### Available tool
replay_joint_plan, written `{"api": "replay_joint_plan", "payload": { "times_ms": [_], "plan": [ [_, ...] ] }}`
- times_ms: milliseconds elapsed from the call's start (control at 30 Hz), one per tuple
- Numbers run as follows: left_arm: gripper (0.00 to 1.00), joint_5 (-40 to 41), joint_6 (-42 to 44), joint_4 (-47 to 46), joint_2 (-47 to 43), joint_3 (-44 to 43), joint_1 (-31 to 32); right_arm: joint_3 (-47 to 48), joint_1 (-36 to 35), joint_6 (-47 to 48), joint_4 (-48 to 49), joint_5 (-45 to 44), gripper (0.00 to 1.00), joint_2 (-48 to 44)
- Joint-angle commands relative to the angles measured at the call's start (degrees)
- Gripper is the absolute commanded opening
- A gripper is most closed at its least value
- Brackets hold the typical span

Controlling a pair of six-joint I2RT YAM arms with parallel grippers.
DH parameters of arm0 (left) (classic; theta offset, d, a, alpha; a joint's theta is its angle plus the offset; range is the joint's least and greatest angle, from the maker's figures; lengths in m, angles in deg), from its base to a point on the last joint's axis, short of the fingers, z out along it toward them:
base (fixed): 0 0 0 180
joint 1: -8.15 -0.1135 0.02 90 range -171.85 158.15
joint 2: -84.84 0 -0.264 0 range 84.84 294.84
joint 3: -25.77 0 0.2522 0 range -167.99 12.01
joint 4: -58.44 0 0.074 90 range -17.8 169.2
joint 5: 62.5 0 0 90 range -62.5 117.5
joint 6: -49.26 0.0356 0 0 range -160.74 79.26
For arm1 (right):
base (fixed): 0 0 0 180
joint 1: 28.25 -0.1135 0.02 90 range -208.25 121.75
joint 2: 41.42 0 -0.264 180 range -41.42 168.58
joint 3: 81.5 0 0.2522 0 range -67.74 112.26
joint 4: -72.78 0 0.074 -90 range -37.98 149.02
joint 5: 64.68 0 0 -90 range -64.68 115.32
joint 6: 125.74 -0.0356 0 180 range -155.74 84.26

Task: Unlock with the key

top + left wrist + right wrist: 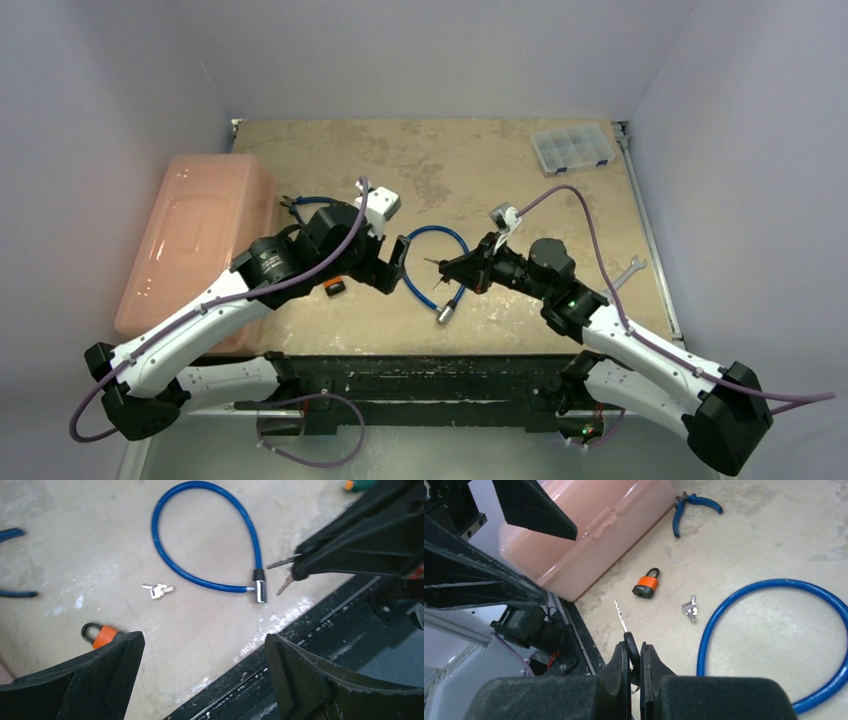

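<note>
**Scuffed tan table (pixel 470 160), key gripped beside the blue cable lock (pixel 437 229)**

The table is a worn, mottled tan board closed in by pale grey walls (pixel 120 80). The blue cable lock lies flat on it as an open loop. Its black-and-silver lock head (pixel 259 587) sits at the end nearest the arms' bases, close to the table's near edge.

The right gripper (pixel 634 652) reaches in from the right of the cable lock. Its fingers are pressed together on the dark head of a key (pixel 621 617), and the thin blade sticks out past the fingertips. The blade is not in the lock head; it hangs in the air near it. In the left wrist view, what looks like a second key (pixel 285 585) dangles below the held one, just right of the lock head and apart from it.

The left gripper (pixel 205 675) hovers at the left side of the cable lock, its jaws spread wide with nothing between them.

Just outside the loop on its left lies a small bunch of silver keys (pixel 157 590). Farther left is an orange padlock (pixel 646 585) with a black shackle. Well to the left stands a pink lidded box (pixel 195 240), with blue-handled pliers (pixel 689 507) by its far corner. To the far right of the cable lock sits a clear compartment case (pixel 572 148), and a wrench (pixel 625 272) lies to the right by the table's edge.
</note>
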Motion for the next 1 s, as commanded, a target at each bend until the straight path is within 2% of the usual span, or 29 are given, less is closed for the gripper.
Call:
{"api": "replay_joint_plan", "payload": {
  "times_ms": [0, 133, 300, 467, 700, 967],
  "plan": [
    [0.99, 13.3, -6.3, 0.0, 1.3, 2.4, 0.1, -0.5, -0.2, 0.0, -0.9, -7.9, 0.00, -0.9],
    [0.98, 19.9, -13.9, 4.0, 6.1, 3.0, -2.7, -0.5, -0.2, -0.2, -0.9, -8.3, 0.00, 0.2],
    [0.92, 19.0, -20.0, 4.6, 11.5, 5.7, -13.8, -0.8, -0.2, -0.9, -0.7, -9.2, 0.00, 1.2],
    [0.90, 21.2, -26.4, 3.3, 15.4, 7.2, -17.4, -1.9, -0.2, -1.6, -1.2, -11.3, 0.00, -0.7],
    [0.88, 16.9, -32.4, -2.8, 16.2, 13.6, -24.5, -3.4, -0.2, -2.1, -2.0, -11.6, 0.00, -3.9],
    [0.87, 14.9, -36.6, -8.0, 17.9, 19.2, -27.6, -3.9, -0.2, -1.9, -2.1, -11.9, 0.00, -4.3]
  ]
}}
